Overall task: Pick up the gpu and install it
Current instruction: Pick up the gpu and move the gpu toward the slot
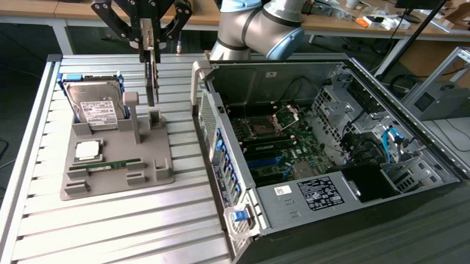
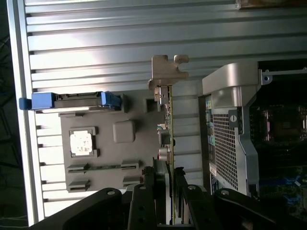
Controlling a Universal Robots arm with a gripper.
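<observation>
Ribbed aluminium counter (image 1: 110, 231) carried a grey moulded parts holder (image 1: 158, 159). We saw the thin dark gpu card (image 1: 152, 82) only edge-on, its faces hidden and its upper end buried between the fingers of the black hand (image 1: 151, 47), which gripped it upright just above the holder's slot.

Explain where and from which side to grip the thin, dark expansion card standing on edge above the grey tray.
Grip the thin dark expansion card along its top edge, from above, fingers on its two flat faces: it stands upright, edge-on, as the black gripper holds it.
</observation>
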